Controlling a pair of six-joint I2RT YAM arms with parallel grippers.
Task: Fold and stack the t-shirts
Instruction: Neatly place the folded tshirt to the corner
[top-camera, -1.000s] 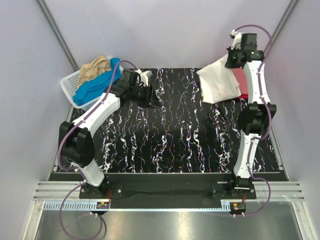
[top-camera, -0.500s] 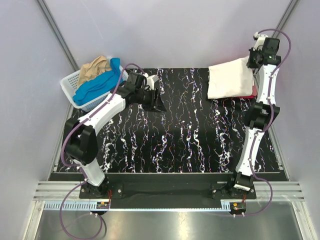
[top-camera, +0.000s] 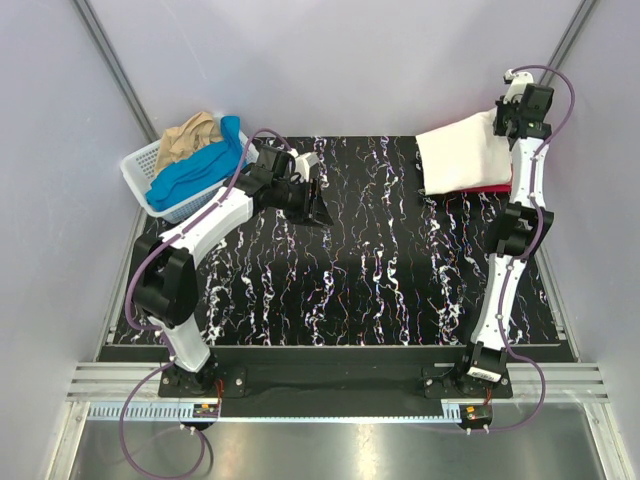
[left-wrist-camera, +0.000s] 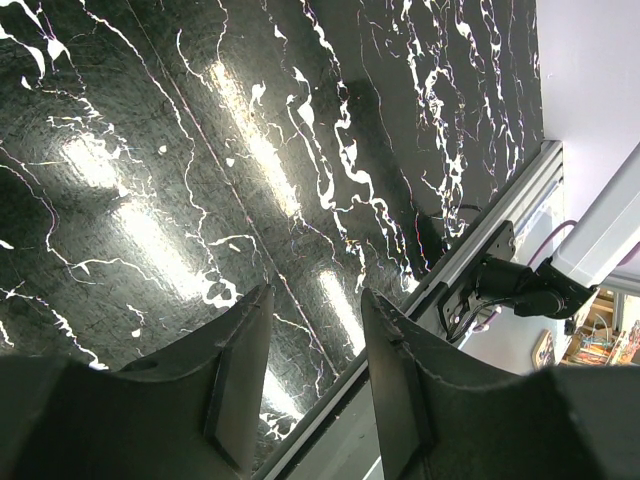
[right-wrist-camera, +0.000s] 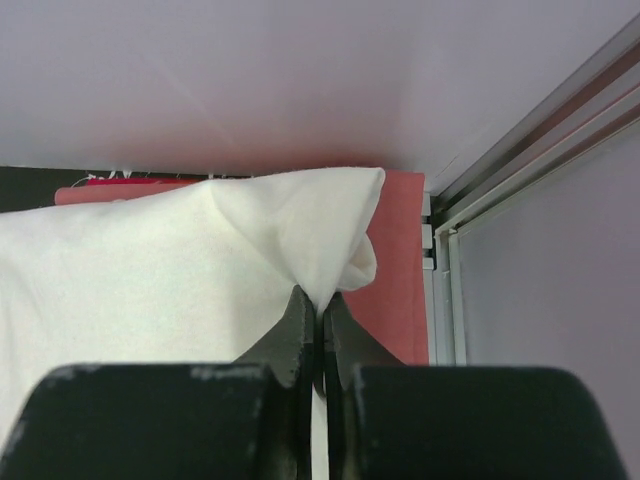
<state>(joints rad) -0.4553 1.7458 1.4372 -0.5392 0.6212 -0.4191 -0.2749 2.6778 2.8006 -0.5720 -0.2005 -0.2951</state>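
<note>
Pinching the white t-shirt (right-wrist-camera: 180, 250) by its edge, the right gripper (right-wrist-camera: 312, 300) is hanging over the far right corner of the table (top-camera: 350, 270), above the red t-shirt (right-wrist-camera: 400, 285); the left gripper (left-wrist-camera: 315, 300) is hovering half-open, empty.

Left arm (top-camera: 213, 215): rises from its base at near left, bends at a raised elbow, and the forearm slants forward and inward toward the middle.
Left wrist: tipped over, so the fingers point down and to the right in the top view.
Left gripper (top-camera: 318, 207): hangs well above the table, jaws parted partway.
Left fingers (left-wrist-camera: 240, 370): dark, wedge-shaped, with a plain gap between them.
Right arm (top-camera: 500, 290): stretched almost straight along the right side, from its near base to the far-right corner.
Right wrist: raised high at the arm's far end.
Right gripper (top-camera: 507, 113): jaws pressed together, pinching a corner fold of the white tee (right-wrist-camera: 150, 260).
</note>
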